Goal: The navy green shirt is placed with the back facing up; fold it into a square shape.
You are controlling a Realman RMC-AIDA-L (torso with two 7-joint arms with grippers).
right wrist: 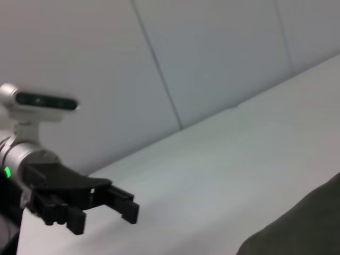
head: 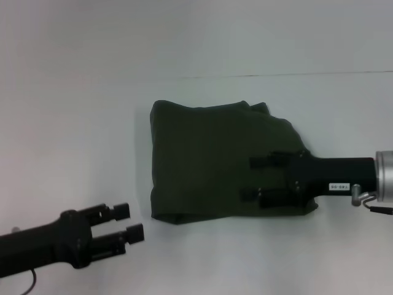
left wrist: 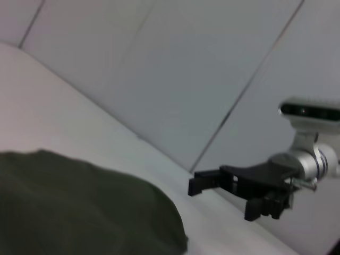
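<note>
Lying on the big white table (head: 73, 123) is the shirt (head: 209, 160), right in the middle. It is dark green and soft, and it is already folded into a chunky block, a bit wider than it is deep. The far right corner looks bumpy, and the near edge shows a doubled fold. The right end effector (head: 255, 179) reaches in from the right side and sits over the right part of the shirt. Its two fingers (head: 270, 160) are spread wide and point to the left. They do not press on the cloth but float above it. The left end effector (head: 133, 222) is off the shirt, down near the front left corner, close to it but not touching. Its fingers are open wide and hold nothing. The right arm is the nearer one to the shirt. I think any last tidy fold would go from the right side over toward the left.
</note>
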